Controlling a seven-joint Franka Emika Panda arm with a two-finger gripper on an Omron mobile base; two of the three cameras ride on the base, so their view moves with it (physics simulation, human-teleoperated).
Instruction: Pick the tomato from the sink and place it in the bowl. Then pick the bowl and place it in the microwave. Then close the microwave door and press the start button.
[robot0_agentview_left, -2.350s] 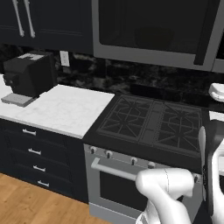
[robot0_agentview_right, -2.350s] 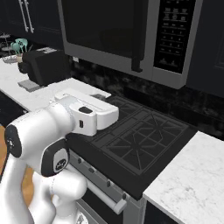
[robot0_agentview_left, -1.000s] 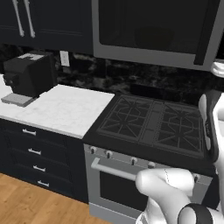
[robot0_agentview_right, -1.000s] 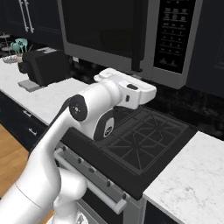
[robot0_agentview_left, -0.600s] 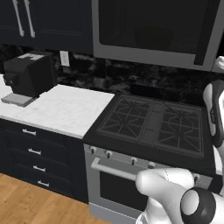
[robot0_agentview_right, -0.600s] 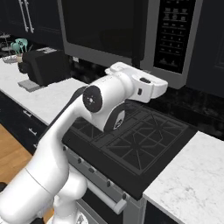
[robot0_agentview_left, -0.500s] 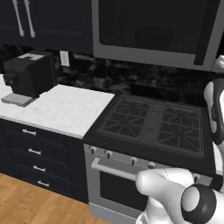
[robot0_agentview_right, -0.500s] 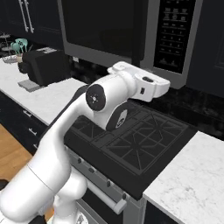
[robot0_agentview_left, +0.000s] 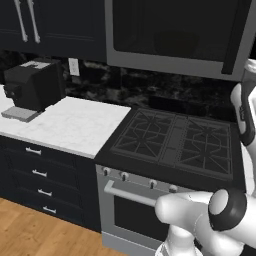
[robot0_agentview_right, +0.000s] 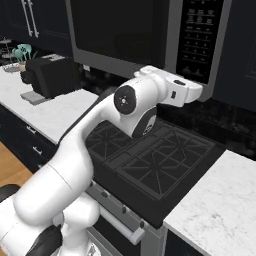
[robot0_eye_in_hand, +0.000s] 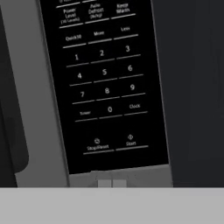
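Up close, the microwave (robot0_agentview_right: 150, 40) shows a flat, glossy black keypad (robot0_eye_in_hand: 103, 83) beside its shut black glass door (robot0_agentview_right: 117, 30). The gripper's (robot0_eye_in_hand: 111, 183) pale fingertips sit together, holding nothing. Below lie a grated stove (robot0_agentview_left: 175, 142) and marble desk (robot0_agentview_left: 75, 125).

**Arm stretched high, hand levelled forward**

We see our white arm (robot0_agentview_right: 95, 135) rising from the base, bending at a dark-capped elbow and reaching up and to our right. The hand sits level at the end, with the gripper (robot0_agentview_right: 199, 91) pointing forward. Whether the fingers are parted or closed, we cannot tell.
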